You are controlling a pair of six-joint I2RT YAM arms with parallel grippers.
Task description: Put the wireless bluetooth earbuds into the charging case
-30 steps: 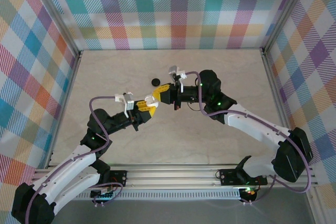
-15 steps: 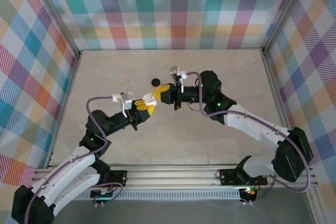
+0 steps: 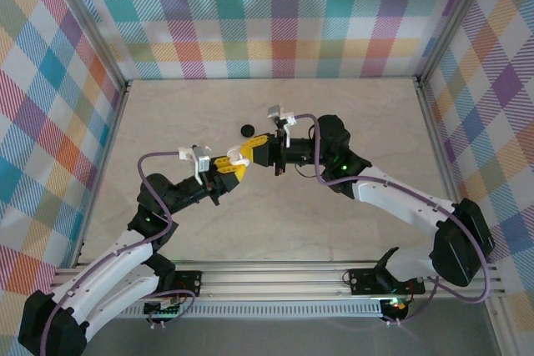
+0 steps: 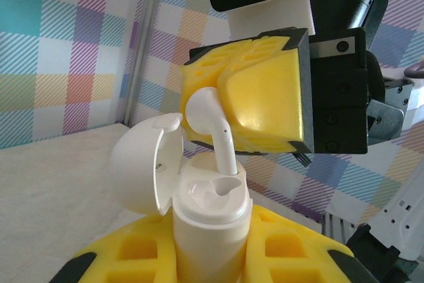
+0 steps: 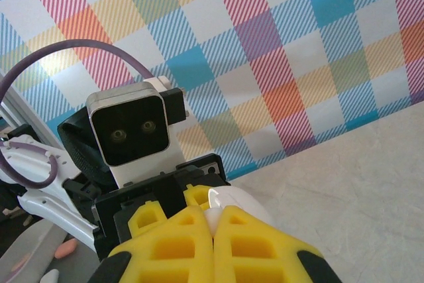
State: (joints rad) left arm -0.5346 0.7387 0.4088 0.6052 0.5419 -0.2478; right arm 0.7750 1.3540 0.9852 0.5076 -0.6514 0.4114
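Observation:
My left gripper [image 4: 212, 260] is shut on the charging case [image 4: 211, 230], a white glossy case held upright with its lid [image 4: 142, 164] flipped open to the left. Above it my right gripper [image 4: 228, 101] is shut on a white earbud [image 4: 207, 116] by the bud head. The earbud's stem points down, and its tip is at the mouth of the case's right socket. The left socket looks filled. From the right wrist, the earbud [image 5: 213, 219] peeks between the fingertips of the right gripper [image 5: 213, 230], with the lid [image 5: 244, 205] just beyond. Seen from above, the left gripper [image 3: 227, 167] and right gripper [image 3: 249, 152] meet mid-table.
A flat black round disc [image 3: 247, 129] lies on the beige table just behind the two grippers. Checked walls enclose the table on three sides, with metal rails [image 3: 108, 164] along their base. The left arm's wrist camera [image 5: 129, 130] faces the right wrist closely.
The two grippers have closed in on each other slightly. The left one rose a little toward the right one, which edged left. Both grips are unchanged.

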